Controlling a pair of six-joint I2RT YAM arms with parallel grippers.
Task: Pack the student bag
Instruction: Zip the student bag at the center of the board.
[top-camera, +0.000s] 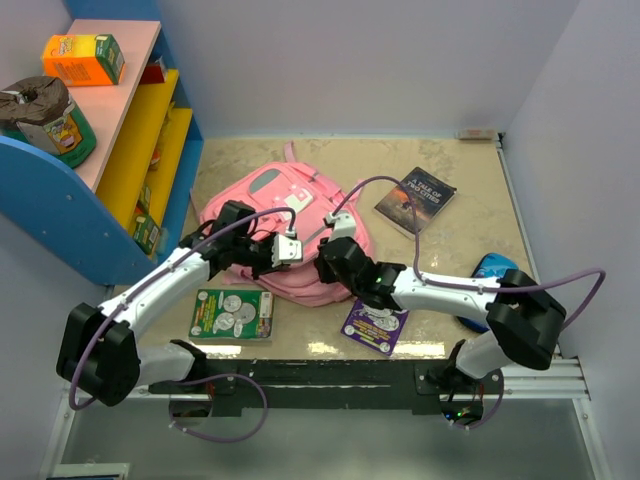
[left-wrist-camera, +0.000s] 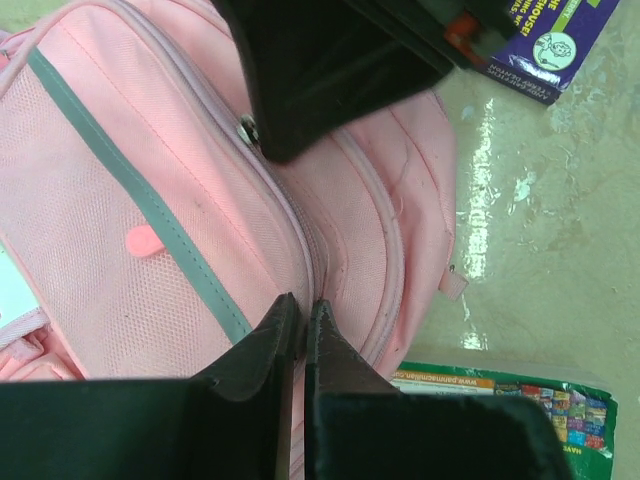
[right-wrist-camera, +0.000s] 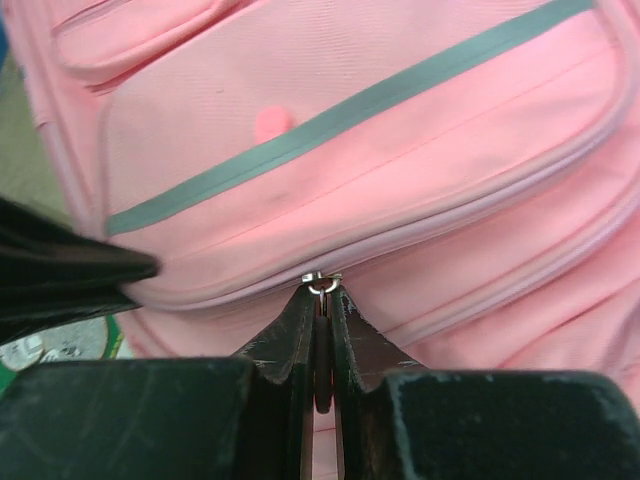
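Observation:
The student bag (top-camera: 262, 190), pink with a grey stripe, lies flat in the middle of the table. My left gripper (top-camera: 287, 250) is at its near edge. In the left wrist view the left gripper (left-wrist-camera: 304, 302) is shut, pinching a fold of the student bag (left-wrist-camera: 100, 220) beside the zip line. My right gripper (top-camera: 326, 262) sits just to the right of it. In the right wrist view the right gripper (right-wrist-camera: 324, 293) is shut on the black zip pull (right-wrist-camera: 322, 350) of the student bag (right-wrist-camera: 400, 180), with the metal ring showing at its tips.
A green book (top-camera: 232, 313) and a purple book (top-camera: 375, 325) lie in front of the bag. A dark book (top-camera: 415, 198) lies at the back right, and a blue pouch (top-camera: 490, 268) sits by the right arm. A blue and yellow shelf (top-camera: 130, 150) stands on the left.

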